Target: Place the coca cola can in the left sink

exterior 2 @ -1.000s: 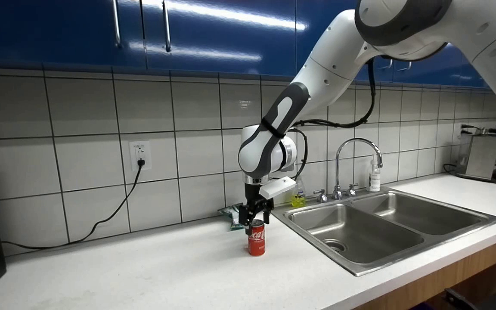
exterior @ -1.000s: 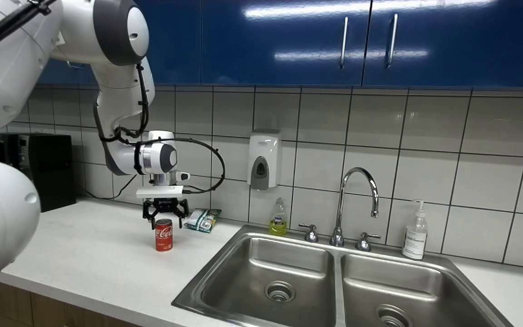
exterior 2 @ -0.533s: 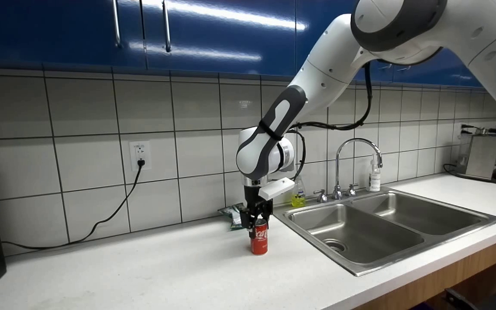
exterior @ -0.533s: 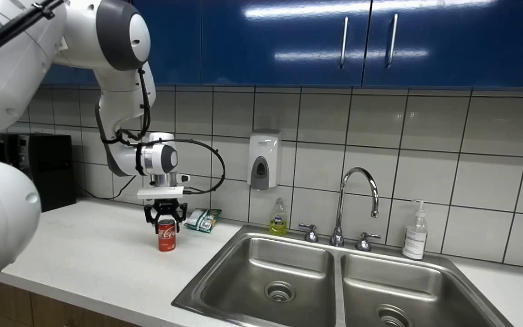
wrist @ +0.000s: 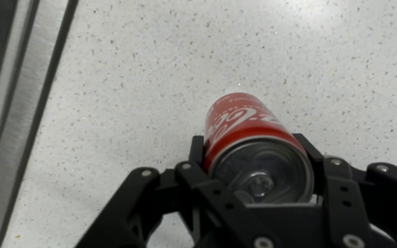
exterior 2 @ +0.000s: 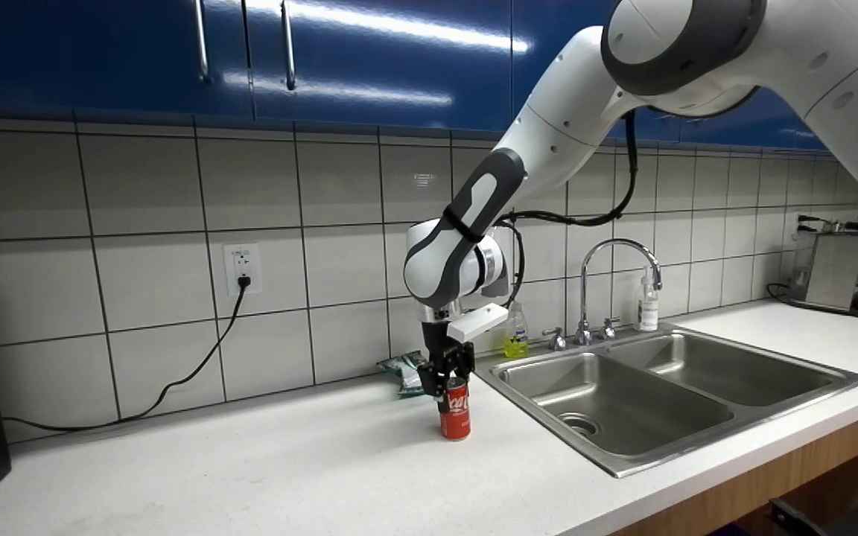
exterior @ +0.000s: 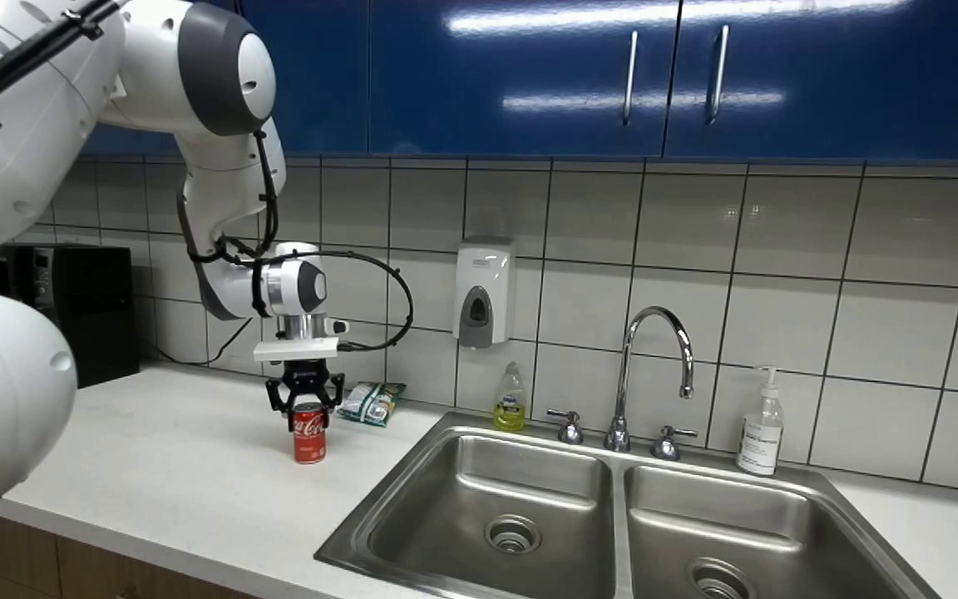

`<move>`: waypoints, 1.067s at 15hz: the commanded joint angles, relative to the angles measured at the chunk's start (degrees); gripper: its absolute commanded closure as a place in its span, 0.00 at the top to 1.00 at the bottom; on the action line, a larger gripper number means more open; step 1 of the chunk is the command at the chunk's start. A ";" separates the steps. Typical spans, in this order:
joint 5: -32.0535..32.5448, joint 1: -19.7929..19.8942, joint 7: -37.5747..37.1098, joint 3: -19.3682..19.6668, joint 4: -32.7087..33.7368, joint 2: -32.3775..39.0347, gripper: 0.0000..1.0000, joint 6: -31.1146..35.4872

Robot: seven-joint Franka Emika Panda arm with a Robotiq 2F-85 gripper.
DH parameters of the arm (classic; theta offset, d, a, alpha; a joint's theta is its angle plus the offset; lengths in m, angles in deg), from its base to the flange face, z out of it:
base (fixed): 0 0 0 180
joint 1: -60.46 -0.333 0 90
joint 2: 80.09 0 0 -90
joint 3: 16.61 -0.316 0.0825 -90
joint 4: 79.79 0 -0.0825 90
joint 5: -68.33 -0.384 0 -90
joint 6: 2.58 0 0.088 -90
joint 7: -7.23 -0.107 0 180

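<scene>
Compared with one second ago, the coca cola can [exterior: 309,446] stands slightly nearer to the left sink [exterior: 454,516], and the gripper [wrist: 252,147] is narrower and grasps the can from both sides. It is upright on the white counter [exterior: 180,449]; behind is a tiled wall [exterior: 587,308], with blue cabinets [exterior: 520,66] above. In the wrist view, the gripper covers part of the can's top, and the sink is cut off.
</scene>
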 commanded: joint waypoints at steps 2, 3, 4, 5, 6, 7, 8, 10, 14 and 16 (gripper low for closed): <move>0.41 0.30 -1.28 0.02 0.32 -1.37 0.38 -0.56; 0.37 0.36 -1.36 0.03 0.08 -1.84 0.38 -0.48; 0.20 0.51 -1.30 -0.06 -0.32 -2.53 0.38 -0.25; 0.22 0.55 -1.32 -0.04 -0.75 -3.40 0.38 -0.28; 0.29 0.55 -1.41 0.01 -0.94 -4.05 0.38 -0.37; 0.32 0.56 -1.48 0.06 -1.11 -4.72 0.38 -0.57; 0.30 0.57 -1.56 0.10 -1.27 -5.30 0.38 -0.63; 0.38 0.57 -1.75 0.22 -1.60 -6.30 0.38 -0.71; 0.20 1.08 -2.41 0.66 -2.48 -7.72 0.38 -0.48; -0.06 1.79 -2.75 0.99 -3.39 -8.48 0.38 -0.14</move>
